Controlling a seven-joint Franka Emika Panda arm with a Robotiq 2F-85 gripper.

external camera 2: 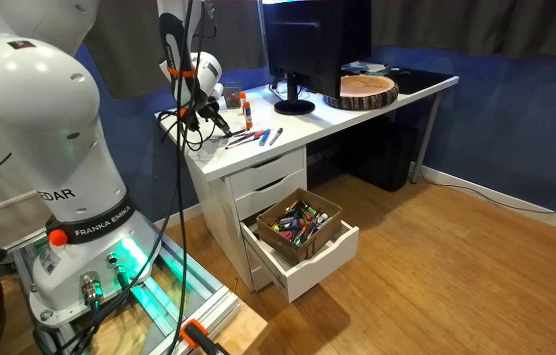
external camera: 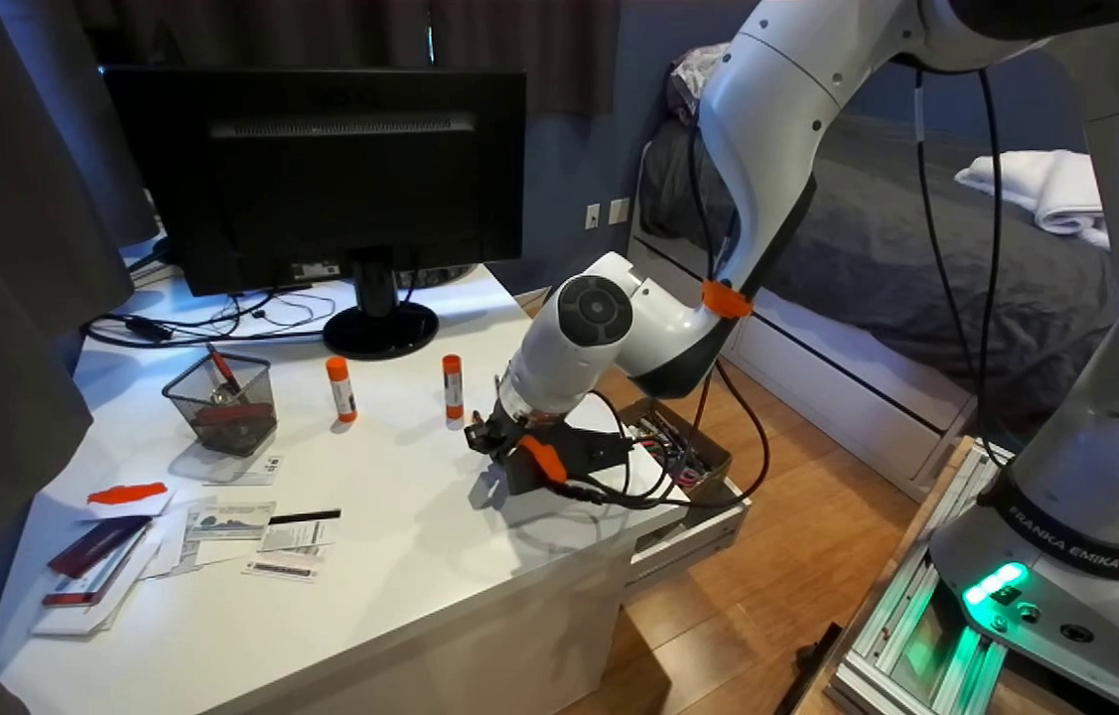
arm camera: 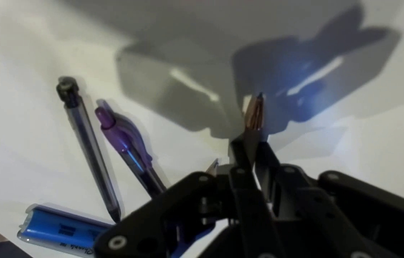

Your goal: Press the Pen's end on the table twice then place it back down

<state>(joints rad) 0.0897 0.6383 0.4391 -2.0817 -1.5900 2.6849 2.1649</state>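
The white table is in both exterior views. My gripper is low over its near part, and it also shows in an exterior view. In the wrist view the fingers are closed on a slim pen. Its brown, ridged end with a dark tip sticks out past the fingertips. The rest of it is hidden between the fingers. I cannot tell whether it touches the table. A purple pen, a dark clear pen and a blue highlighter lie to the left.
A pointed tip shows behind the left finger. Two orange glue sticks stand upright. A mesh cup, cards and a monitor are on the table. An open drawer holds a box of pens.
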